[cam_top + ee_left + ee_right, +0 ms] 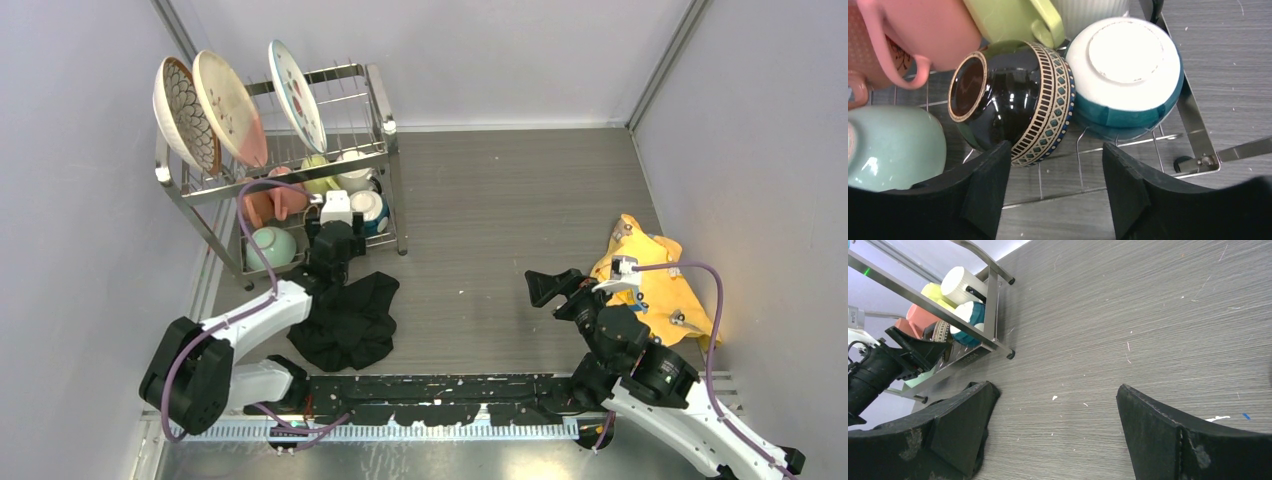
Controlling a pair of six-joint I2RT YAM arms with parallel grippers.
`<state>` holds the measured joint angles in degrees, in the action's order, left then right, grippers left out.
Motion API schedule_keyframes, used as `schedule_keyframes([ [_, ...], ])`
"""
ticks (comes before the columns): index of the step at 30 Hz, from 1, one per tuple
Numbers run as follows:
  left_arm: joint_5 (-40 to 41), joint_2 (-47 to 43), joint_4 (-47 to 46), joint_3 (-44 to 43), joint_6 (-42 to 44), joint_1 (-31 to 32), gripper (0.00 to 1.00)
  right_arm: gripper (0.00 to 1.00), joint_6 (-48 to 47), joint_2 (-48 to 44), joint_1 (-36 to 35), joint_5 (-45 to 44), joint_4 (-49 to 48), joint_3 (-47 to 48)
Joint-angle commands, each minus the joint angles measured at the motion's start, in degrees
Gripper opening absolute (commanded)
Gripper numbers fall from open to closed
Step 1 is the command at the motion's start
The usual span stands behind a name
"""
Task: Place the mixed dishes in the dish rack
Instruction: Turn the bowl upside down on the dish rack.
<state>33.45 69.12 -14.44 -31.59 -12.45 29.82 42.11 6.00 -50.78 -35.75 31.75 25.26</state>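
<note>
The dish rack (385,125) stands at the back left with three patterned plates (230,105) upright on its top tier. On the lower tier, the left wrist view shows the brown bowl (1013,100) on its side, the blue bowl (1125,75) upside down, the mint bowl (893,145), and the pink mug (908,35), yellow mug (1013,20) and white mug (1093,7) behind them. My left gripper (1055,190) is open and empty at the rack's front edge, just short of the brown bowl. My right gripper (1053,435) is open over bare table.
A black cloth (350,320) lies crumpled in front of the rack, beside my left arm. A yellow cloth (655,285) lies at the right, behind my right arm. Grey walls close in the left, back and right sides.
</note>
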Motion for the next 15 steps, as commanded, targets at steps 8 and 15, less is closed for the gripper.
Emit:
schedule_keyframes([
  [8,-3.12,-7.22,10.81,-7.75,-7.43,-0.38,0.52,1.00,-0.72,0.95,-0.20,-1.02,-1.98,0.46],
  [15,-2.54,-6.28,6.21,-6.71,-10.92,-0.88,0.44,1.00,-0.36,0.98,-0.28,-0.75,-1.69,0.48],
])
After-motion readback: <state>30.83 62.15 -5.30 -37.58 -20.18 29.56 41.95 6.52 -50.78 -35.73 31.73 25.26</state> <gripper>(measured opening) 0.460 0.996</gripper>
